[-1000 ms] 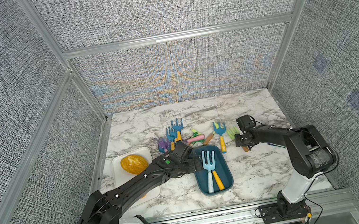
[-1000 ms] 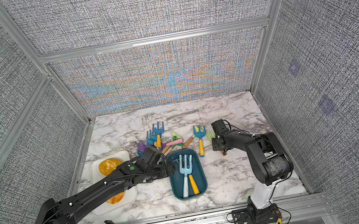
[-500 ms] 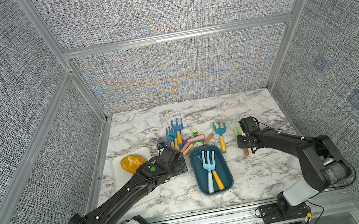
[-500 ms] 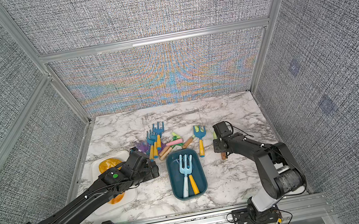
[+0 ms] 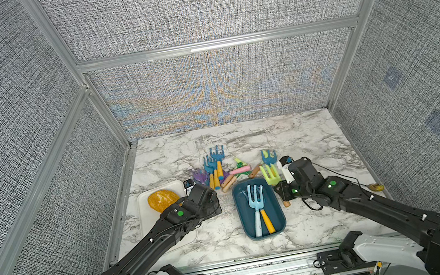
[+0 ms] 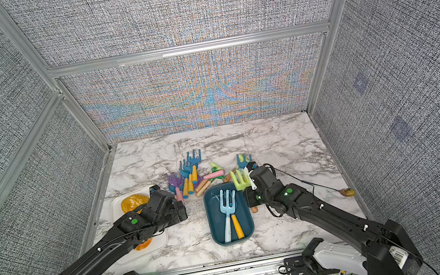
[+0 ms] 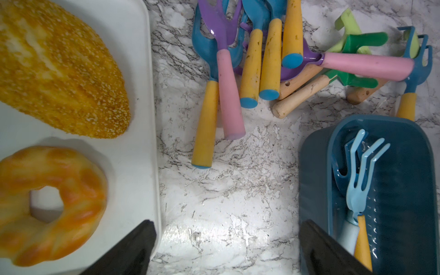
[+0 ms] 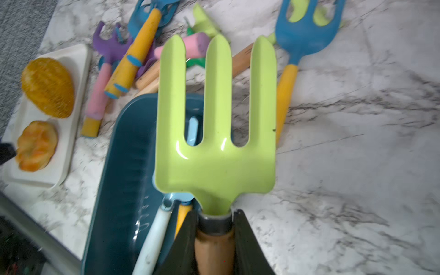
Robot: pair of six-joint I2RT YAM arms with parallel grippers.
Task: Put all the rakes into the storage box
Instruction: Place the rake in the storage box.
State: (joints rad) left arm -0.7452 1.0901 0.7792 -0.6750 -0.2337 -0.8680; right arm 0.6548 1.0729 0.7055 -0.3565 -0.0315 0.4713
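A lime-green rake [image 8: 214, 142] with a wooden handle is in my right gripper [image 8: 215, 240], which is shut on the handle just below the head. In both top views the rake [image 5: 270, 174] [image 6: 240, 179] hangs at the far right corner of the dark teal storage box [image 5: 275, 214] [image 6: 216, 230], prongs pointing away. The right gripper [image 5: 284, 194] sits beside the box's right rim. A light-blue rake [image 7: 359, 181] and a yellow-handled tool lie in the box [image 7: 404, 190]. My left gripper [image 7: 228, 247] is open over bare marble between tray and box.
A white tray [image 7: 140, 119] at the left holds a seeded bread and a doughnut. A pile of coloured rakes [image 5: 218, 169] lies beyond the box, with a blue, yellow-handled rake [image 5: 269, 157] close to the green one. A small yellowish object [image 5: 375, 186] sits near the right edge.
My right gripper closed on the green rake's handle and raised it off the marble toward the box. The left arm drew back from the box toward the tray.
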